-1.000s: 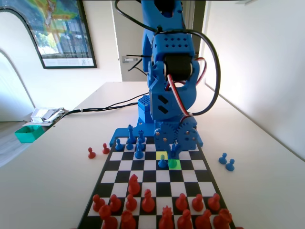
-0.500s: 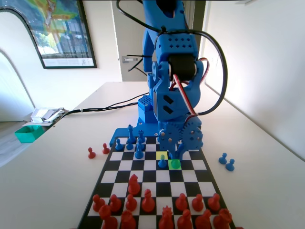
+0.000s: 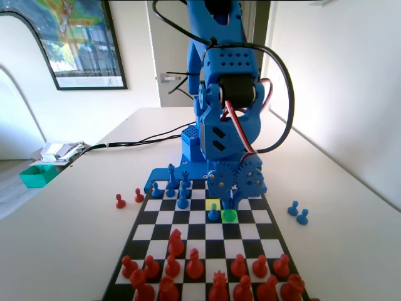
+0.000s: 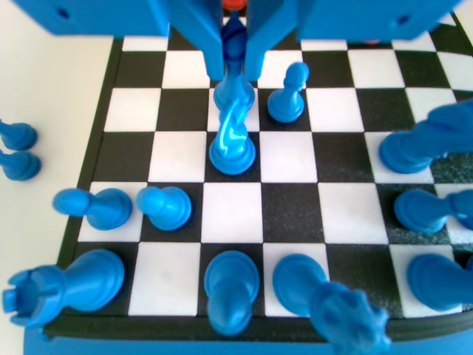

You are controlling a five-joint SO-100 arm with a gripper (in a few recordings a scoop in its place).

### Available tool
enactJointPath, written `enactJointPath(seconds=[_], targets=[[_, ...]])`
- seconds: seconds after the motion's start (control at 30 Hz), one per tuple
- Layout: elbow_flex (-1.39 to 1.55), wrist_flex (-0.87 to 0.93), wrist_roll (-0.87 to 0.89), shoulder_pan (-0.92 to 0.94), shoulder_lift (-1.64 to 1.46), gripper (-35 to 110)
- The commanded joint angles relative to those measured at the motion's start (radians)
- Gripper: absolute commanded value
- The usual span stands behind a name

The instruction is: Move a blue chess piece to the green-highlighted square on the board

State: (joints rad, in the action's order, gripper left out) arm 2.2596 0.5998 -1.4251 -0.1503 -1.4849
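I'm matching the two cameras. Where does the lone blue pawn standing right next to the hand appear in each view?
Fixed view: the lone blue pawn stands mid-board, just left of the hand.
Wrist view: the same pawn sits upper centre, just right of the hand.
Shared landmark: the blue chess piece gripped in the hand; the lone pawn stands on the square beside it, on opposite sides because the cameras face each other.
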Motion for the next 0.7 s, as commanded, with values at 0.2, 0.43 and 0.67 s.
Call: enactJointPath(seconds=[0.2, 0.43, 0.67], targets=[[0.009, -0.018, 0.008, -0.012, -0.034, 12], [0.017, -0.018, 0.009, -0.003, -0.078, 14], [-0.038, 0.052, 0.046, 0.003, -0.127, 14]])
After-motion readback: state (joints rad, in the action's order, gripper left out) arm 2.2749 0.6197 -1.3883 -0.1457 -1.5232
